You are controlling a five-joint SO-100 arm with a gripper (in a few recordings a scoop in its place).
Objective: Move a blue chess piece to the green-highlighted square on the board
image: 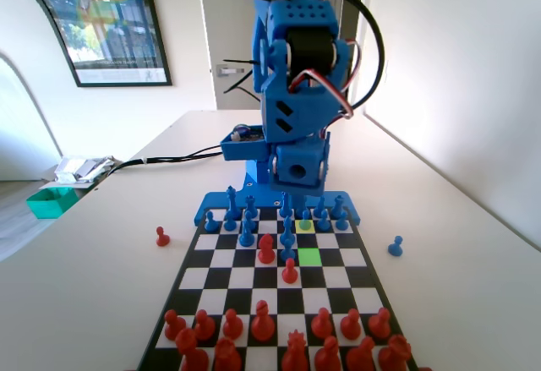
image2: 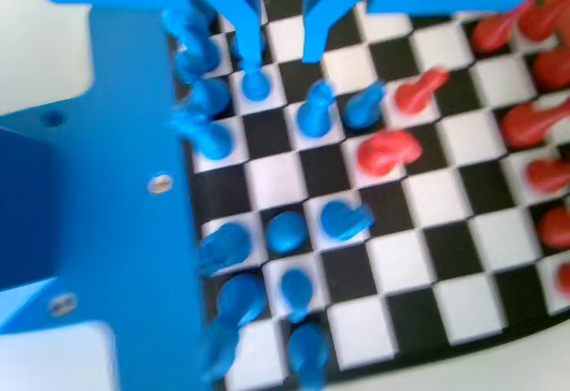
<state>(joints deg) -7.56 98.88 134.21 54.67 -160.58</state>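
Observation:
In the wrist view my gripper (image2: 280,52) is open, its two blue jaws hanging apart over the blue end of the board (image2: 463,302). A blue chess piece (image2: 256,82), a small pawn, stands just under the left jaw's tip, and nothing is held between the jaws. Two more blue pawns (image2: 313,115) stand a little further out, next to a red knight and a red pawn. In the fixed view the green-highlighted square (image: 309,256) is bare, with a blue pawn (image: 287,240) to its left. A blue pawn (image: 305,216) sits on the yellow square behind it. The blue arm (image: 296,134) leans over the back rows.
Red pieces (image: 262,324) fill the near end of the board in the fixed view, and a red knight and a red pawn stand mid-board. Off the board lie a red pawn (image: 161,236) at left and a blue pawn (image: 395,246) at right. A green tray (image: 51,202) sits far left.

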